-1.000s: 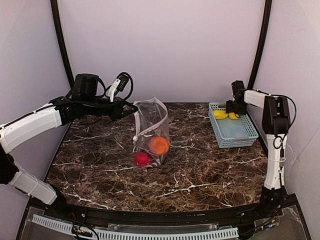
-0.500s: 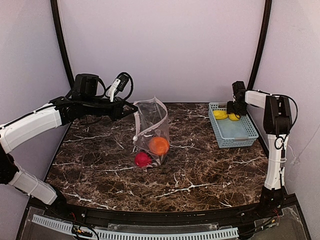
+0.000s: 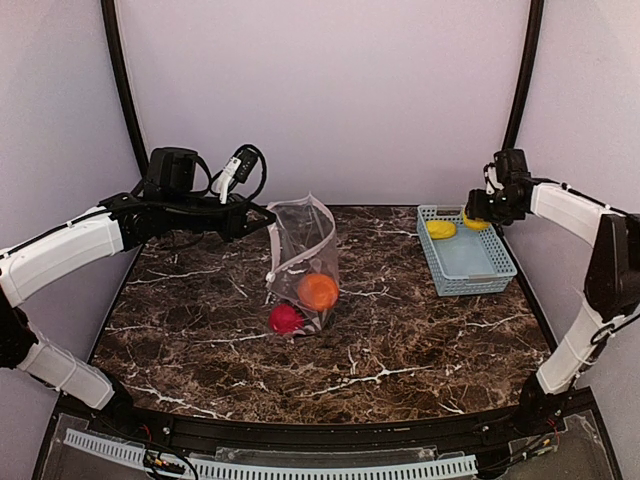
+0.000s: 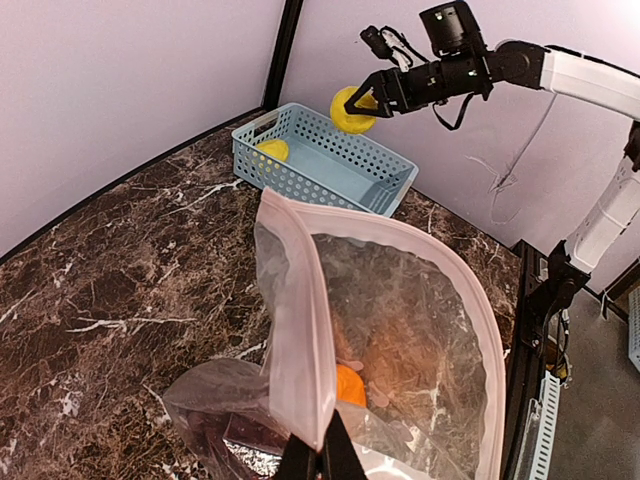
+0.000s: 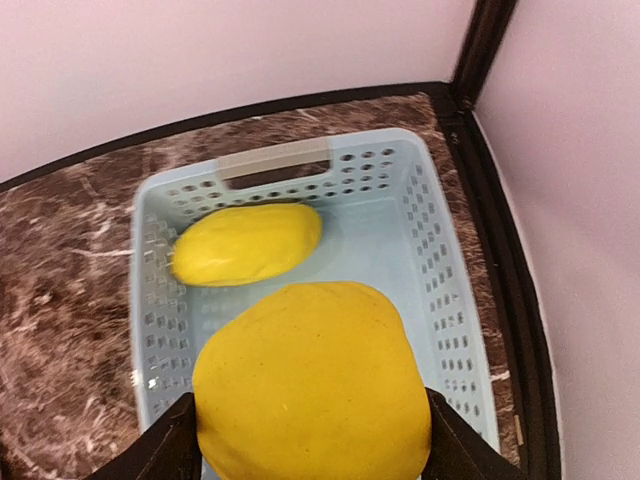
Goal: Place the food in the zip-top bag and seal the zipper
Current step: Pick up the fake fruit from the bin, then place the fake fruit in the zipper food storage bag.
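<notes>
The clear zip-top bag [image 3: 303, 262] stands upright at the table's middle, its mouth open. Its whitish-pink zipper [image 4: 300, 330] runs round the mouth. An orange piece [image 3: 318, 291] and a red apple [image 3: 286, 318] lie in its bottom. My left gripper [image 3: 268, 219] is shut on the bag's zipper edge and holds it up; it also shows in the left wrist view [image 4: 320, 462]. My right gripper [image 3: 477, 215] is shut on a yellow lemon-like piece [image 5: 312, 385] and holds it above the light-blue basket [image 3: 478, 270]. A second yellow piece [image 5: 247, 242] lies in the basket.
The basket [image 5: 455, 300] stands at the back right by the black frame post [image 3: 518, 90]. Dark marble tabletop [image 3: 400, 330] lies between bag and basket. Pale walls close in the back and both sides.
My right gripper has lifted one yellow piece out of the basket and moved up and to the right. The left arm and the bag have not moved.
</notes>
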`<state>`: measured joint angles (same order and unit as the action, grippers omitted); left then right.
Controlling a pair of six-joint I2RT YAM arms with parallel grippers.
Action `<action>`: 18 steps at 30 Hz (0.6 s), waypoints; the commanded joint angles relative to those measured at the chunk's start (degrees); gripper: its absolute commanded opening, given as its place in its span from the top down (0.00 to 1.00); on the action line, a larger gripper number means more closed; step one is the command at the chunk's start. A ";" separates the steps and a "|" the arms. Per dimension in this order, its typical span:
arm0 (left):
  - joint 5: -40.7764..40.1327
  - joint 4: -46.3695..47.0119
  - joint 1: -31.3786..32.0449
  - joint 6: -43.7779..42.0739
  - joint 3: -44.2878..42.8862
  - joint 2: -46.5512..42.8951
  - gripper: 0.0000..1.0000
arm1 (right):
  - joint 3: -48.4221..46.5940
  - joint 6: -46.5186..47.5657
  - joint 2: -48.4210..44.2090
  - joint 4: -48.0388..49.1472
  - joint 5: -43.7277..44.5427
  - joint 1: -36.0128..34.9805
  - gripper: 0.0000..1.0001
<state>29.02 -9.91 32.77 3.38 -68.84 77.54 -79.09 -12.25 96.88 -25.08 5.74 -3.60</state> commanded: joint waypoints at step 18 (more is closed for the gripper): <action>0.69 0.57 -0.02 -0.48 0.62 -2.48 0.99 | 6.15 -3.13 -26.02 10.07 -52.06 -27.71 0.34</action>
<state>29.15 -9.91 32.77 3.38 -68.84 77.52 -70.63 -13.96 68.71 -18.44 -39.38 -26.85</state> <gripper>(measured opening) 0.009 0.666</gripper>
